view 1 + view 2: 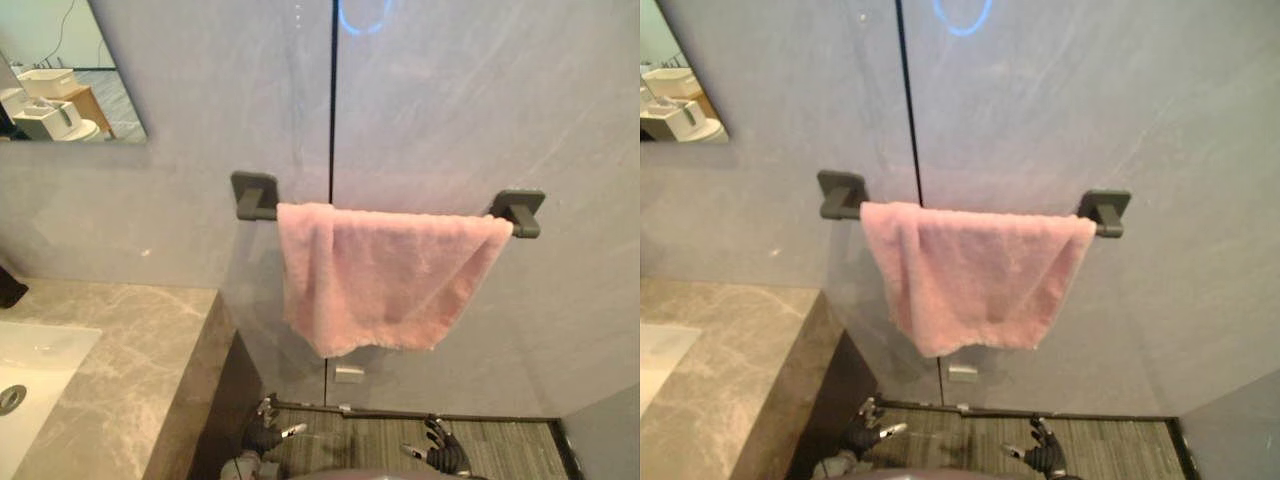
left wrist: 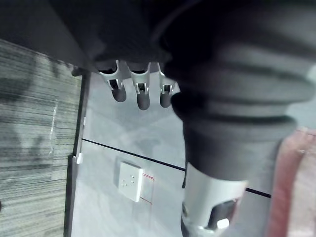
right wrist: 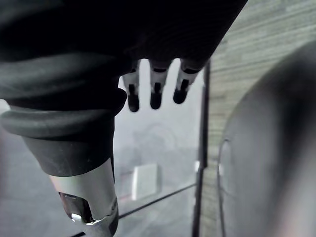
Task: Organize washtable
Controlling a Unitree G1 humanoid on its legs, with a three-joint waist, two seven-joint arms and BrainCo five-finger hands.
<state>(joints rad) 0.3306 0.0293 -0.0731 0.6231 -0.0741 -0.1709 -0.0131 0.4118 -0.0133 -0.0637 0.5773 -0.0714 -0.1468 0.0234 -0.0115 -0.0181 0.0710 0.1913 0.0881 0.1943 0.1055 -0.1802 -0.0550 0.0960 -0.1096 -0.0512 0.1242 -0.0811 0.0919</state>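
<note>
Two idle: left hand (image 1: 266, 434), right hand (image 1: 441, 455), fingers apart; towel (image 1: 385, 275) bunched on bar (image 1: 260, 210), lopsided tug may drop it.

Soft even light; blue ring glare top of wall (image 1: 450, 100); faint shadow under towel (image 1: 385, 275); wrist cams dim.

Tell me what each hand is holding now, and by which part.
Nothing is held. The left hand and the right hand hang low, both relaxed and empty; the pink towel drapes over the towel bar, untouched.
</note>
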